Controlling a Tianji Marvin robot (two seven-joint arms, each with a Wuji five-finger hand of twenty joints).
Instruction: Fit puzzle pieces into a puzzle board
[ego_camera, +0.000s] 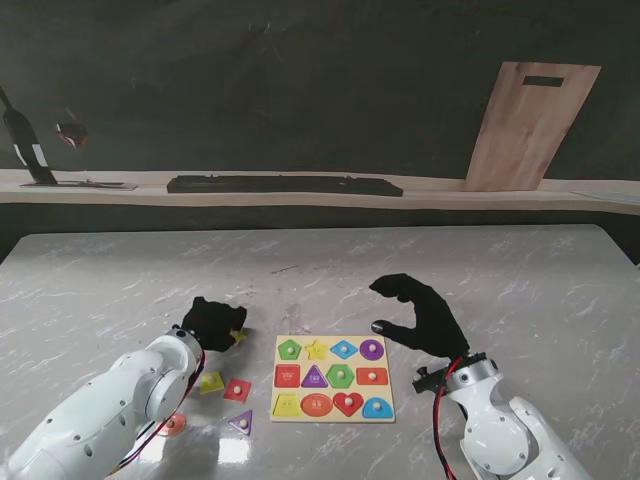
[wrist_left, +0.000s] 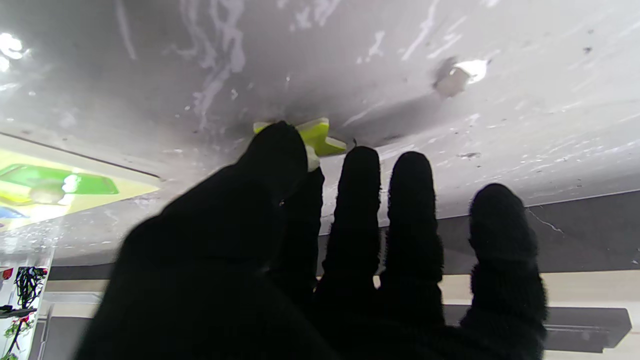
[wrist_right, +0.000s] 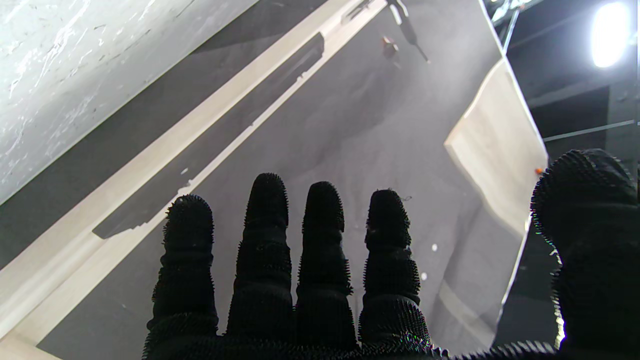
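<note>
The black-gloved left hand (ego_camera: 212, 322) lies low on the white marble counter (ego_camera: 520, 270), toward its near edge, thumb and forefinger pinching a yellow-green star-shaped puzzle piece (wrist_left: 320, 138) that rests on the counter surface just left of the yellow wooden puzzle board (ego_camera: 333, 378); its other three fingers (wrist_left: 412, 200) are stretched out and spread. The board sits flat near the middle of the near edge, some of its slots filled with coloured shape pieces. Loose pieces lie by the left forearm: a yellow piece (ego_camera: 211, 382), a red square piece (ego_camera: 237, 390), a purple triangle piece (ego_camera: 241, 423) and an orange round piece (ego_camera: 172, 425). The black-gloved right hand (ego_camera: 420, 312) hovers above the counter just right of the board, fingers spread apart and curled slightly, holding nothing. A light wooden cutting board (ego_camera: 527, 125) leans against the dark wall beyond the far edge
</note>
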